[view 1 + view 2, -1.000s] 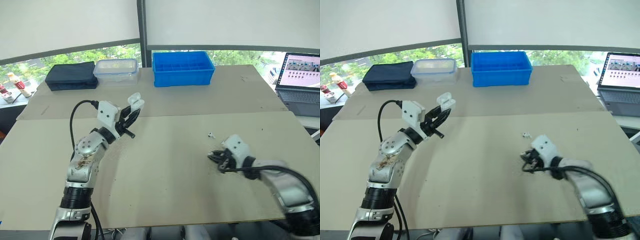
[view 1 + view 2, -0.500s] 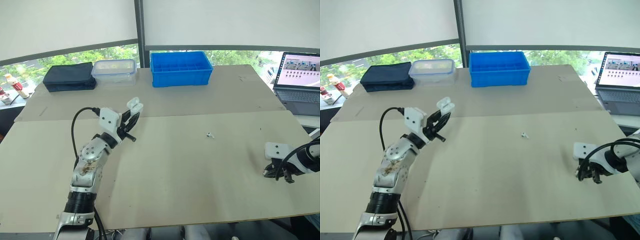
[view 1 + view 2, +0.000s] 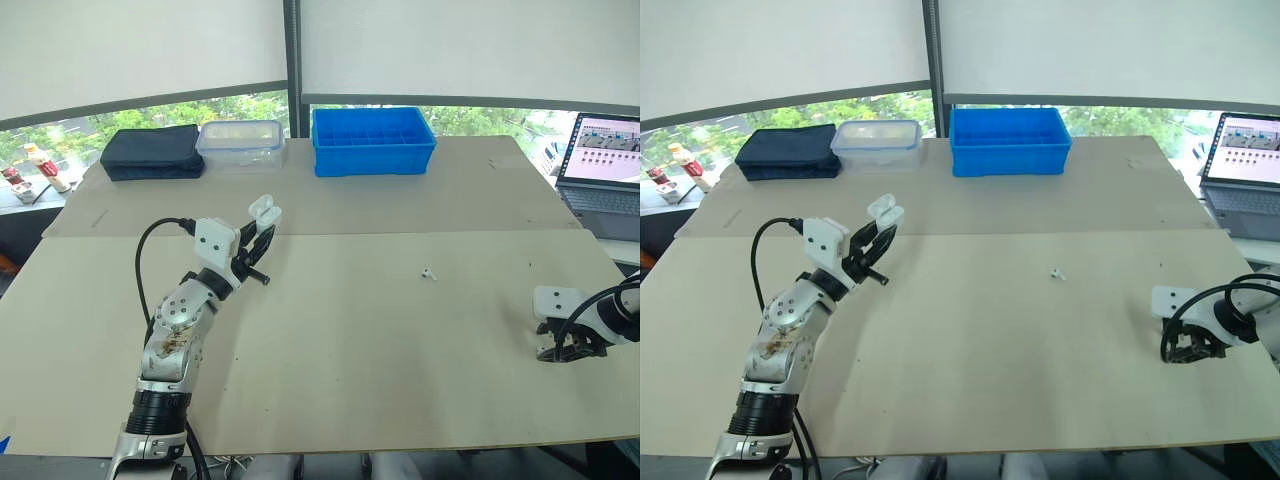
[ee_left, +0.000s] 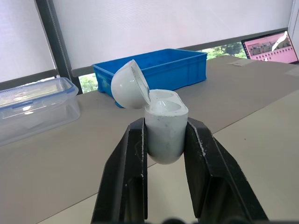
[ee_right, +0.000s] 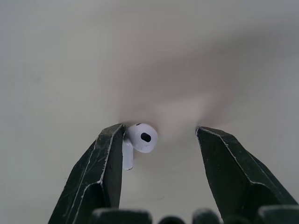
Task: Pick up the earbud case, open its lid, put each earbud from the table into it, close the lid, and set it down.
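Observation:
The white earbud case (image 4: pixel 164 126) stands upright between my left gripper's (image 3: pixel 262 225) fingers, which are shut on it above the table's left half. Its lid (image 4: pixel 131 85) is swung open and back. One white earbud (image 3: pixel 428 272) lies on the table right of centre. A second earbud (image 5: pixel 140 138) lies on the table between the fingers of my right gripper (image 5: pixel 160 130), close against one finger (image 5: pixel 105 172). That gripper (image 3: pixel 560 352) is open and lowered to the table near the right edge.
A blue bin (image 3: pixel 372 140), a clear lidded container (image 3: pixel 241 143) and a dark pouch (image 3: pixel 153 152) line the far side. A laptop (image 3: pixel 605 165) sits at the far right. Small bottles (image 3: pixel 45 165) stand off the far left corner.
My right arm swung from the table's middle out to the right edge and came down over an earbud. The left gripper kept the open case, barely shifting.

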